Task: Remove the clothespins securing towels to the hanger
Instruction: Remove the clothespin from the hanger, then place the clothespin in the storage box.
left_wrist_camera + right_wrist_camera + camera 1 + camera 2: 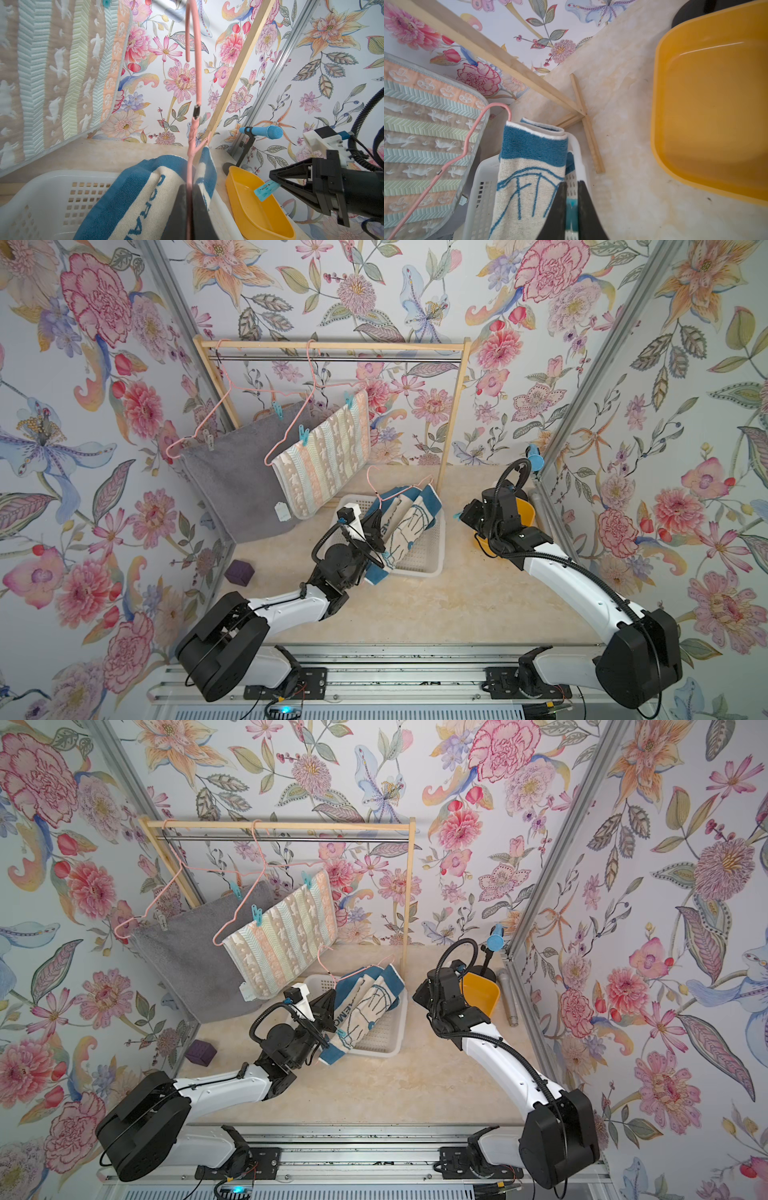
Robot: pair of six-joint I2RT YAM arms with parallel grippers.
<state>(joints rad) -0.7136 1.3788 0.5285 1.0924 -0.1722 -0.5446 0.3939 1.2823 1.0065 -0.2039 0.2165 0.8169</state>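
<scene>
My left gripper (pixel 189 199) is shut on the wire of a pink hanger (pixel 195 83) that carries the blue-and-white DORAEMON towel (pixel 409 522), half draped into the white basket (pixel 424 562). To its right, my right gripper (pixel 572 199) is shut on a teal clothespin (pixel 572 207), also seen as the clothespin (pixel 267 190) above the near end of the yellow bin (pixel 259 207). On the rack hang a grey towel (pixel 237 485) and a striped towel (pixel 328 460), each on a pink hanger. Teal clothespins (pixel 304 435) and a pale one (pixel 208 438) pin them.
The wooden rack (pixel 332 344) with its metal rod stands at the back. A blue microphone on a stand (pixel 261 132) is behind the yellow bin (pixel 525 510). A purple cube (pixel 240 572) lies at the table's left. Flowered walls close in on three sides.
</scene>
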